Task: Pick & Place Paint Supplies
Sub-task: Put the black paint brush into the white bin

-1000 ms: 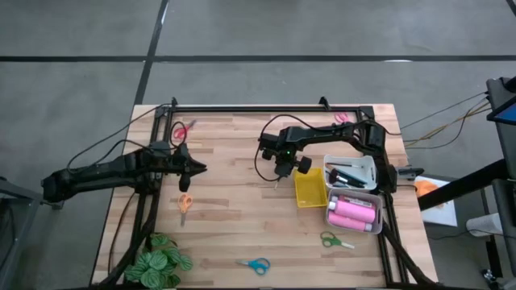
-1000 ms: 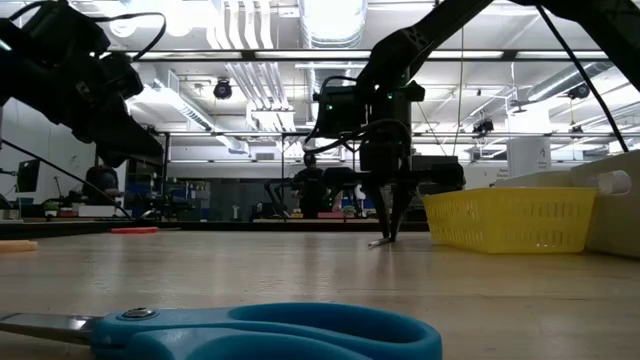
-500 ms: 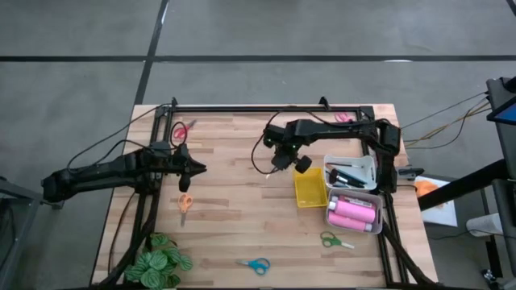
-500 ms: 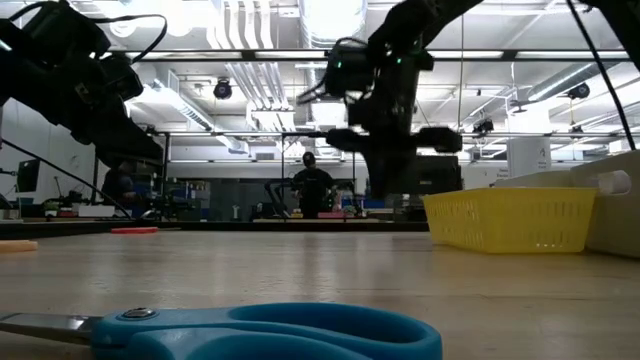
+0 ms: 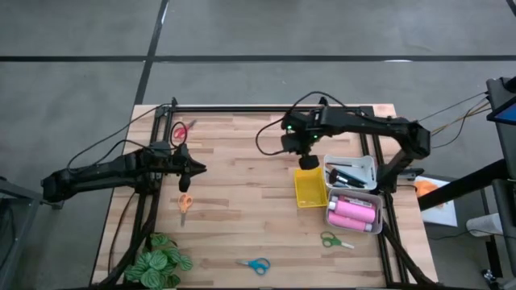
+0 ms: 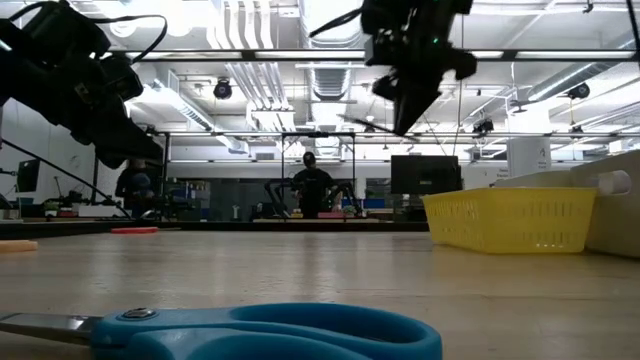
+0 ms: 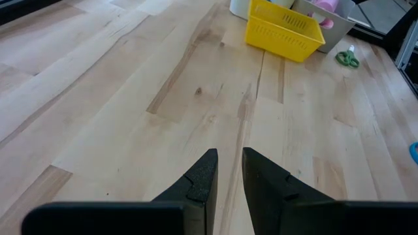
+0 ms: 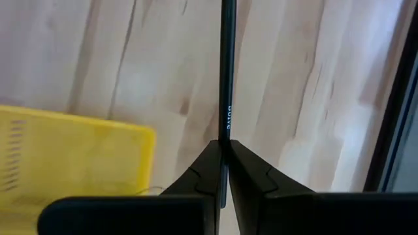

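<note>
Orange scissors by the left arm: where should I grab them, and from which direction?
The orange scissors lie flat on the table, handles toward the left gripper, blades pointing at the near edge. Probably best to come straight down and pinch across the narrow neck where handles meet blades; the loops are wider and the blades thin. The right gripper is occupied with a thin brush.

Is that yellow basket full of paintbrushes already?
No. From above, the yellow basket looks empty, while the right gripper holds a thin dark brush pinched between its fingers.
</note>
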{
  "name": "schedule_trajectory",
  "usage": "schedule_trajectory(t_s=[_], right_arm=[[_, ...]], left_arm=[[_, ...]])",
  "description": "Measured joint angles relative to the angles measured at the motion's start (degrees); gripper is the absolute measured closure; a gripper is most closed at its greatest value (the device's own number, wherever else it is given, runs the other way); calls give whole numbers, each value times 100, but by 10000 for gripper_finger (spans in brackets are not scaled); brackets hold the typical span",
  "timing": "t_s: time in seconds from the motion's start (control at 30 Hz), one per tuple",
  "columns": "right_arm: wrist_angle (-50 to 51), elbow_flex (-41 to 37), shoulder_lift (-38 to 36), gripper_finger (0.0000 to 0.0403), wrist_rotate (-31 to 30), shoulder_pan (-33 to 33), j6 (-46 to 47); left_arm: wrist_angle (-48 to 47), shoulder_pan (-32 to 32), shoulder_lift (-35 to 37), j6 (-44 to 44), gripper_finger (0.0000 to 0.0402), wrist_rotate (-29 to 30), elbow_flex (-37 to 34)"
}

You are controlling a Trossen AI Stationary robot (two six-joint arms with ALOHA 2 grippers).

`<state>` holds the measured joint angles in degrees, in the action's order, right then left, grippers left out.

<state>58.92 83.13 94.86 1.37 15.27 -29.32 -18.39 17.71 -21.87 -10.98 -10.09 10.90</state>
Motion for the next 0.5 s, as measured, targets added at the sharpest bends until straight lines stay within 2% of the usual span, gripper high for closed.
schedule_trajectory(t_s=[0.5], right_arm=[[2350,-20,-1244,386,-185,-2,1863]], left_arm=[[-1,-1,-2,0,329,1,0]])
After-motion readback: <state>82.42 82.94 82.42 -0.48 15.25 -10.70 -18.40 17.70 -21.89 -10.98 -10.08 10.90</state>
